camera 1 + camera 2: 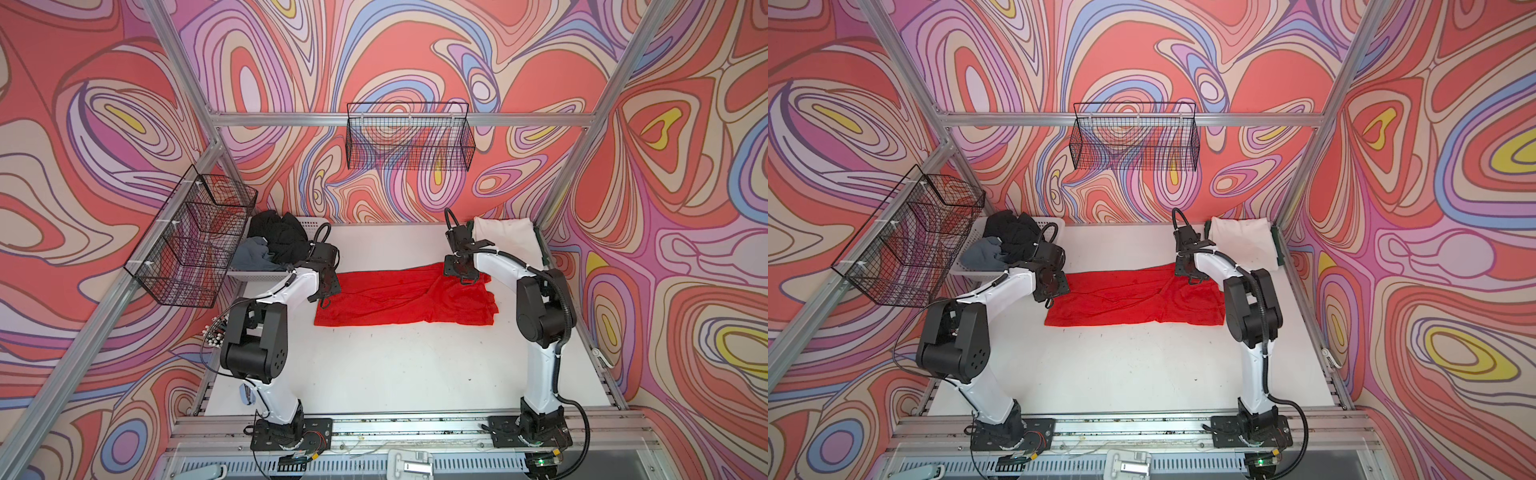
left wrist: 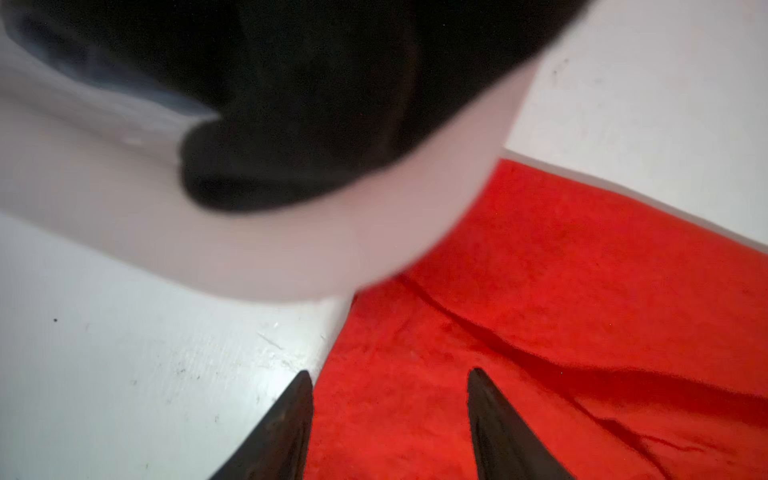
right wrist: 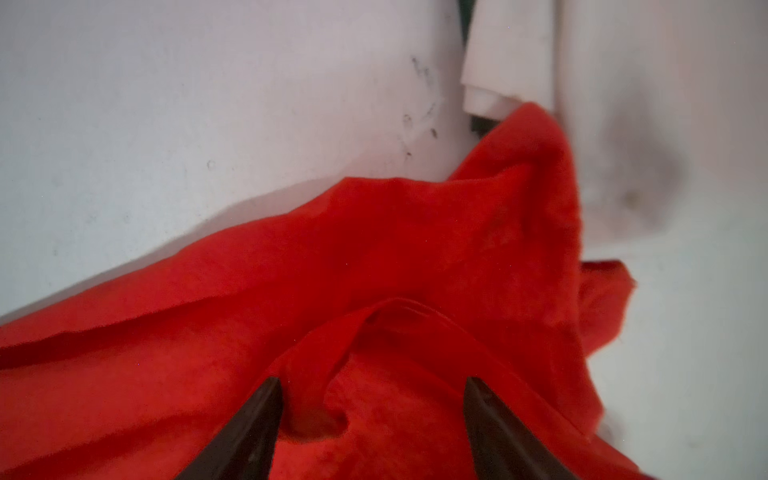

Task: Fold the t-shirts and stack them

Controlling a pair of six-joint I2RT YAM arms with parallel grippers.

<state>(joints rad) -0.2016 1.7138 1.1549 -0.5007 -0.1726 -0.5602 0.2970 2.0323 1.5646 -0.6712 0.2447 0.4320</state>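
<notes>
The red t-shirt (image 1: pixel 405 299) (image 1: pixel 1133 301) lies on the white table (image 1: pixel 395 374) as a long folded strip, creased at its right end. My left gripper (image 1: pixel 325 298) (image 2: pixel 390 372) stands open over the strip's left end, the cloth flat beneath it. At the right far corner my right gripper (image 1: pixel 466 280) (image 3: pixel 372 380) is open, with a raised fold of red cloth (image 3: pixel 374 324) loose between its fingers. A folded white t-shirt (image 1: pixel 505 239) rests at the back right on a dark green one (image 1: pixel 1276 249). Black (image 1: pixel 278 235) and grey (image 1: pixel 253 255) t-shirts fill the basket.
The white perforated basket (image 1: pixel 309 226) stands at the back left, close behind my left wrist. Black wire baskets hang on the left wall (image 1: pixel 195 237) and the back wall (image 1: pixel 409 137). Aluminium frame posts edge the table.
</notes>
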